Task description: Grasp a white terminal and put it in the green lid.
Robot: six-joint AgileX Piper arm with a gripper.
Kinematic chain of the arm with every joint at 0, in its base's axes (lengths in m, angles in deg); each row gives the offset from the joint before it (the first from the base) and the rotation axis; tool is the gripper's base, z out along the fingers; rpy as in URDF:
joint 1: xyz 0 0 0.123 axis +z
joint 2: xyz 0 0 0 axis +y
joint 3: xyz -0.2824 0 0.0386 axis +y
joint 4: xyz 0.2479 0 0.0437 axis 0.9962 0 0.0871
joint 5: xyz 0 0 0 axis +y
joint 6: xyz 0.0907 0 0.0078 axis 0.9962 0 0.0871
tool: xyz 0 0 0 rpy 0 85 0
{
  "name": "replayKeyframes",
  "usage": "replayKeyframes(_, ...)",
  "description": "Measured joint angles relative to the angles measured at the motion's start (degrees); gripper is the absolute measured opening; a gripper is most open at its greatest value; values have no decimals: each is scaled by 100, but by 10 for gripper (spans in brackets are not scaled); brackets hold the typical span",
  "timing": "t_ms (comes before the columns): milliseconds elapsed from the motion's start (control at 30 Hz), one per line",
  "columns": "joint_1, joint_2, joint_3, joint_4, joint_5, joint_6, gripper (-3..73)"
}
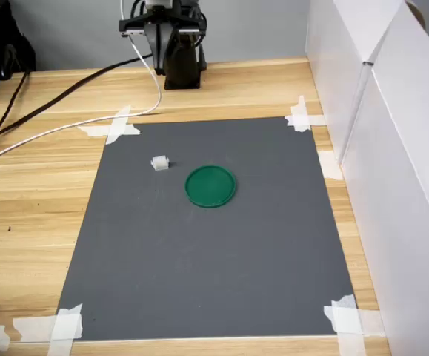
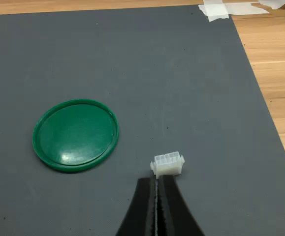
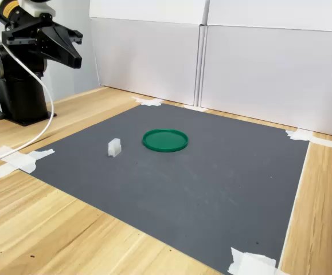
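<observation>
While the white terminal [image 1: 160,163] lies on the grey mat [image 1: 214,259] just left of the empty green lid [image 1: 211,185] in the first exterior view, the raised fingers [image 2: 155,196], pressed together, hold nothing, so everything remains undone.

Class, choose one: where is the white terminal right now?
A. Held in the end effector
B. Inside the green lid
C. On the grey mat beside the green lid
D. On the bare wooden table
C: the white terminal rests on the grey mat, apart from the green lid.
</observation>
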Motion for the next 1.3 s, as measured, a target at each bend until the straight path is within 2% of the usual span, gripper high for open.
replayKeyframes(700,0,198,-98,-65,119,-79,-15)
replayKeyframes(867,0,870,-479,-71,316,-326,-15)
replayKeyframes(1300,0,3278,-1878,-166,318,-1632,-15)
